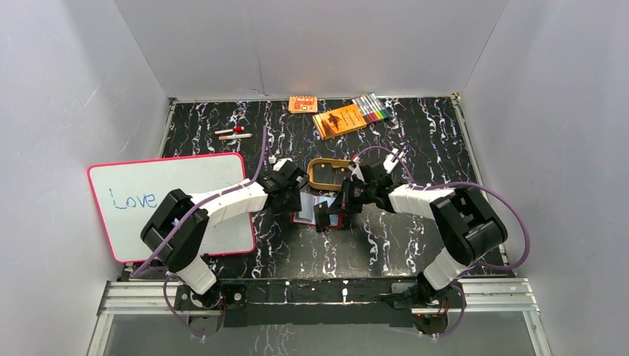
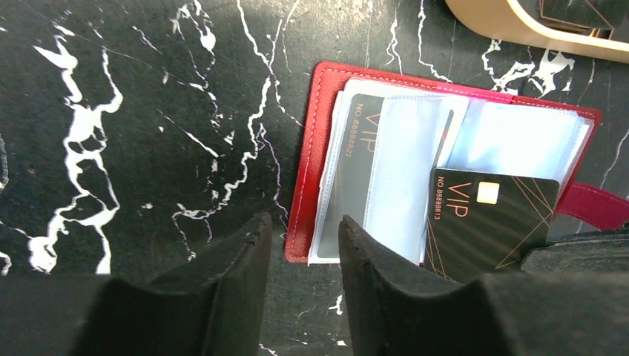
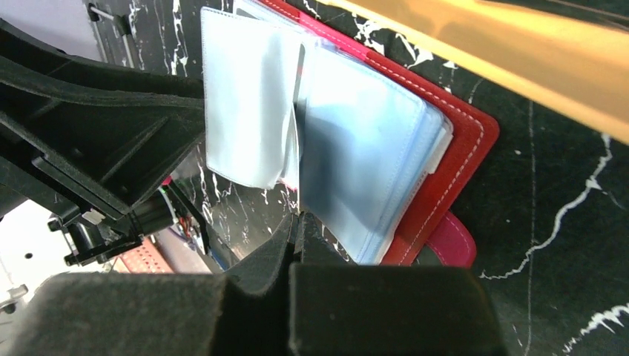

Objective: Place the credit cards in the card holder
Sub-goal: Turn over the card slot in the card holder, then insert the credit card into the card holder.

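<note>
My right gripper (image 3: pixel 297 222) is pinched tight on a black VIP card (image 2: pixel 489 222), its edge among the clear sleeves of the open wallet (image 2: pixel 319 119) at mid-table. My left gripper (image 2: pixel 304 230) hangs half open and empty over the wallet's 9 o'clock edge. A second card (image 2: pixel 360 148), also marked VIP, sits sleeved. A tray (image 1: pixel 314 178) lies close at 12 o'clock, and a whiteboard (image 1: pixel 185 185) reading "Love" at 9.
</note>
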`<action>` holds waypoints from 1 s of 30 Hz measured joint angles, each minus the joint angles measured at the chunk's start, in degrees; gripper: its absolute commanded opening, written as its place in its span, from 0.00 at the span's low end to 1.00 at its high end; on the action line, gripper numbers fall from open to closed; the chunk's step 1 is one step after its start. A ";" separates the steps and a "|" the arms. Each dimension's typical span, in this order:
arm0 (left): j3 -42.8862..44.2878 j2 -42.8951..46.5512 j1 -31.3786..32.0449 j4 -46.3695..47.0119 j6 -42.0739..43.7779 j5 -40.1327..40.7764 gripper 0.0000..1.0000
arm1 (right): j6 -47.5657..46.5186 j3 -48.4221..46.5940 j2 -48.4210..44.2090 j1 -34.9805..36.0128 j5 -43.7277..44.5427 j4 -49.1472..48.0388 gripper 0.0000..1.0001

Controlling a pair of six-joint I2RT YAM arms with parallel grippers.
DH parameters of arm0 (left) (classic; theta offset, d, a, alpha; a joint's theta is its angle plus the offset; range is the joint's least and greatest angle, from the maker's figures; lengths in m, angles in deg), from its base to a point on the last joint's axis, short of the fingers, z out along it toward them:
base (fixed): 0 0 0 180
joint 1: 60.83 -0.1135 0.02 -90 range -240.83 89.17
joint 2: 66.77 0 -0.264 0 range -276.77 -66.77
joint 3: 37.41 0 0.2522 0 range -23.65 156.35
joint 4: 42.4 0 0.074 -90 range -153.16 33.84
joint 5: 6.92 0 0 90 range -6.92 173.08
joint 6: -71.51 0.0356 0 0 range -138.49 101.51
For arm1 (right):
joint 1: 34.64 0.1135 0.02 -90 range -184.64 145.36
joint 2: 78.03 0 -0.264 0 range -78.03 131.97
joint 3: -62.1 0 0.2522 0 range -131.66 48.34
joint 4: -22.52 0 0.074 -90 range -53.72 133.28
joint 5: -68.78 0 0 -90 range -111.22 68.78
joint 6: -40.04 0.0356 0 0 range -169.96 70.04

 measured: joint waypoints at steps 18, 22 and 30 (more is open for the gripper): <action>-6.25 4.33 -0.07 3.17 -2.95 -7.63 0.19 | -4.26 1.36 -8.74 -0.04 5.44 6.78 0.00; -4.90 8.31 -0.07 1.05 -2.69 -6.01 0.20 | -4.07 1.36 -9.64 -0.13 5.38 6.56 0.00; -1.99 11.26 -0.07 0.17 -0.98 -3.91 0.14 | -1.31 1.25 -7.65 -0.26 4.70 1.86 0.00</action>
